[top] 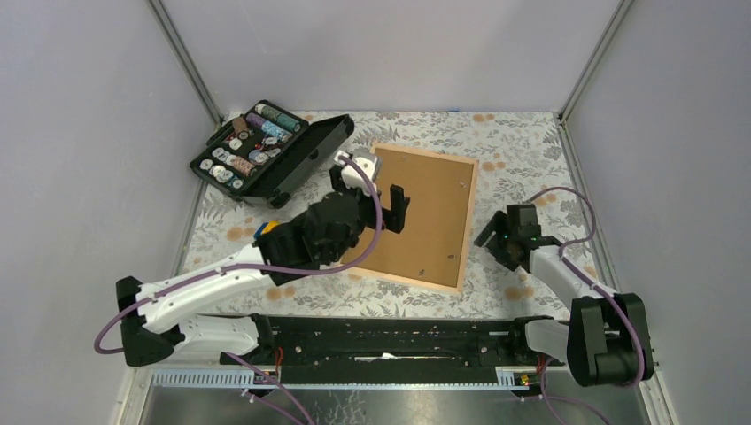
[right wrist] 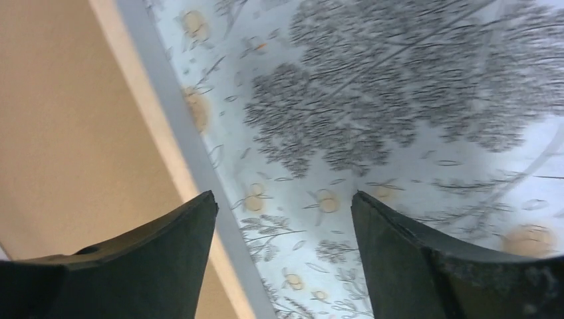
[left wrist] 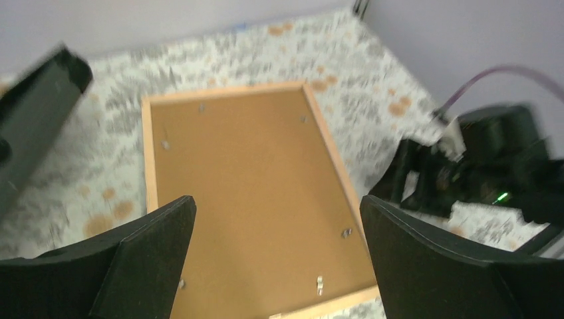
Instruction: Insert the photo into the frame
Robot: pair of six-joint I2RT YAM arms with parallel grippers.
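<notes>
Left fingers (left wrist: 149,266) and right fingers (right wrist: 143,266) are held open, empty, by the frame (top: 469,223), laid face-down mid-picture for backing board (top: 434,208) access.

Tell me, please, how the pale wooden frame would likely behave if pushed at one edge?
The frame looks thin and rigid, so it would probably slide as one piece. Lying flat on the patterned cloth, it seems unlikely to tip. Its low edge may be hard to pinch.
</notes>
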